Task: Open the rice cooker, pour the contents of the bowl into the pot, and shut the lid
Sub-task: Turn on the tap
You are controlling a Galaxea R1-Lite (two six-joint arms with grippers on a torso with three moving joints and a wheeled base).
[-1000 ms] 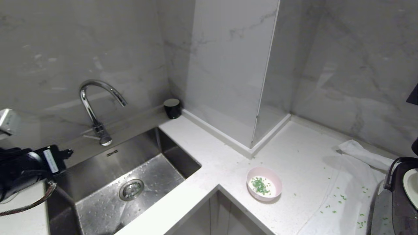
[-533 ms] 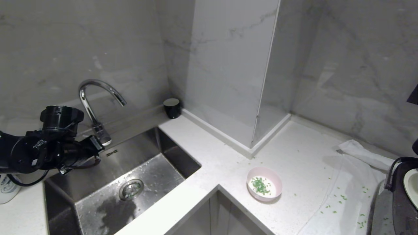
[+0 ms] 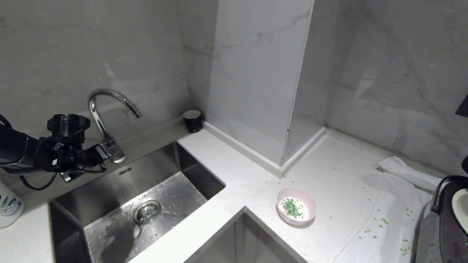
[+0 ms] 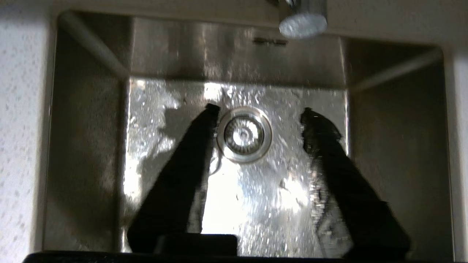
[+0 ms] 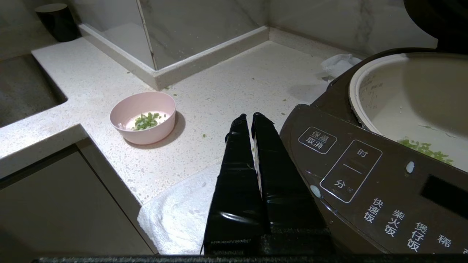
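The pale pink bowl (image 3: pixel 295 210) (image 5: pixel 143 117) stands on the white counter with chopped green contents (image 3: pixel 291 207) inside. At the far right is the dark brown rice cooker (image 3: pixel 448 233) (image 5: pixel 351 171). Its lid (image 5: pixel 433 16) is raised, and the off-white pot (image 5: pixel 395 98) is exposed with a few green bits in it. My right gripper (image 5: pixel 248 117) is shut and empty, beside the cooker's front panel and over a white towel. My left gripper (image 4: pixel 257 111) hangs open and empty above the sink drain, far left of the bowl; its arm (image 3: pixel 55 155) is near the faucet.
A steel sink (image 3: pixel 109 190) fills the left, with a curved faucet (image 3: pixel 104 109) behind it. A black cup (image 3: pixel 192 120) sits in the corner and a white mug (image 3: pixel 9 208) at the left edge. A marble pillar (image 3: pixel 256 80) juts forward. The white towel (image 3: pixel 398 204) carries scattered green bits.
My left arm has come down and swung over the back of the sink, near the faucet. The white mug has come into sight. Bowl and cooker have not moved.
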